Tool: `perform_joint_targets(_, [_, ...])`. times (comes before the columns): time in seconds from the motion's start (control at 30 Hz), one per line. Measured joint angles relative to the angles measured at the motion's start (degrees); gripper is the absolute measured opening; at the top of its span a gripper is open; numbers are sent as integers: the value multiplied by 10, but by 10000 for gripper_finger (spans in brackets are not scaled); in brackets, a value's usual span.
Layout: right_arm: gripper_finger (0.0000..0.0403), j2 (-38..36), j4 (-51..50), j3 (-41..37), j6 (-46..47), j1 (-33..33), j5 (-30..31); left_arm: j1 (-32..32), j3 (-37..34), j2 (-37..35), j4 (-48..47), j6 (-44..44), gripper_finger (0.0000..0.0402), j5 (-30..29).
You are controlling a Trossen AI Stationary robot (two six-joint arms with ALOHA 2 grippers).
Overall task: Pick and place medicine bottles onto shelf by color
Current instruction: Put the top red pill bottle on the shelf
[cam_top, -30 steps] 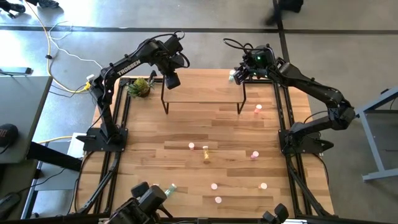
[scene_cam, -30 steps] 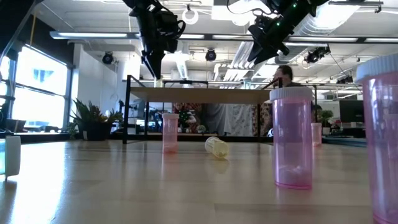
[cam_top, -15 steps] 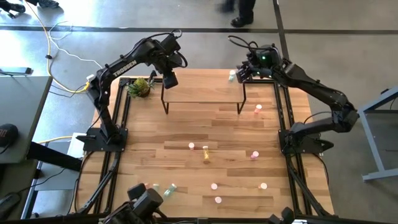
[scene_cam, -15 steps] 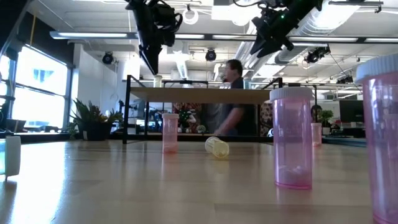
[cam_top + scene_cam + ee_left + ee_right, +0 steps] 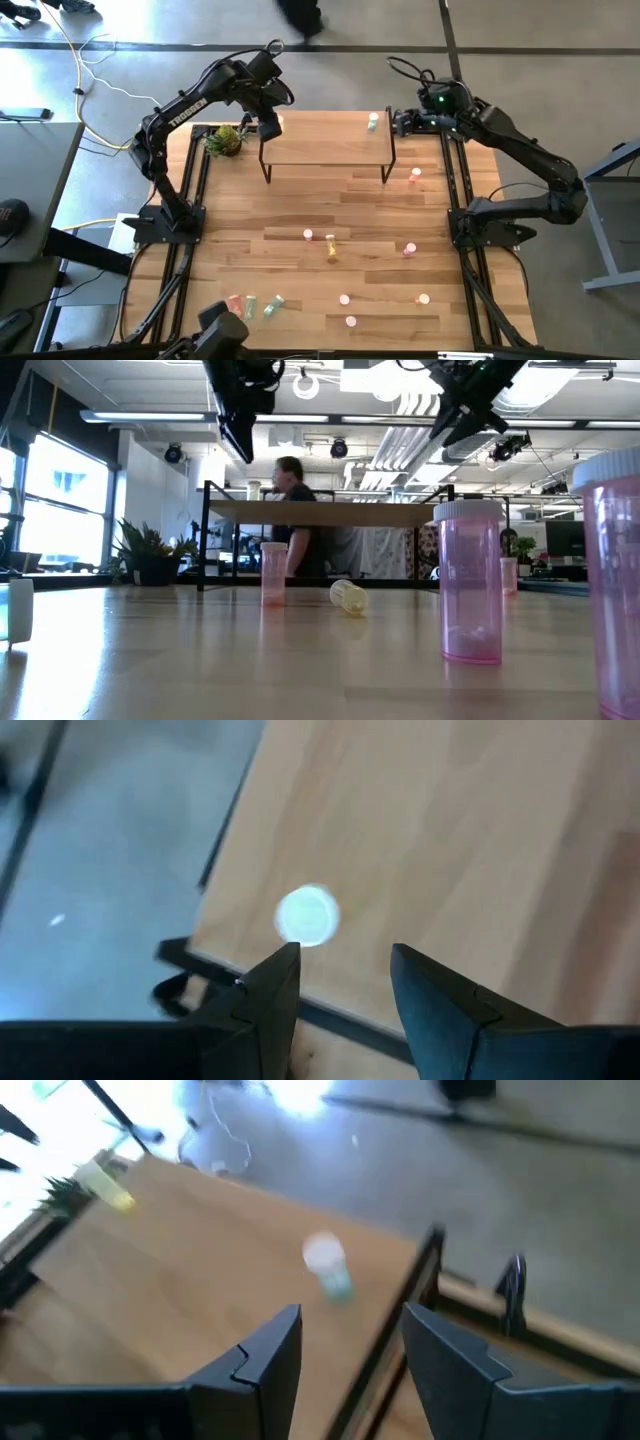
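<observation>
From above, I see 1 green bottle point(image 5: 373, 122) standing on the shelf point(image 5: 325, 148) at its 1 o'clock corner. My right gripper point(image 5: 401, 123) hangs just beside it at 3 o'clock. Both wrist views: left gripper point(image 5: 343, 978) and right's fingers apart, empty.

pineapple-like object point(image 5: 224, 140) on slatted tabletop point(image 5: 300, 210), person point(image 5: 296, 510) walking behind, potted plant point(image 5: 150, 555)
</observation>
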Motion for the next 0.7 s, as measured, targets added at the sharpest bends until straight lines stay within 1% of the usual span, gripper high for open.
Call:
perform_joint_targets(0.17, [165,-1,-95,0,43,0,-3,0,0,-24,19,-21,149,87])
perform_joint_targets(0.27, [165,-1,-140,-8,66,0,-3,-3,-20,-42,47,-36,149,121])
perform_joint_targets(0.43, [165,-2,-188,-37,97,0,0,-24,-79,-68,107,-49,149,129])
perform_joint_targets(0.7, [165,-3,-191,-107,133,0,-31,-41,-169,-104,200,-91,149,141])
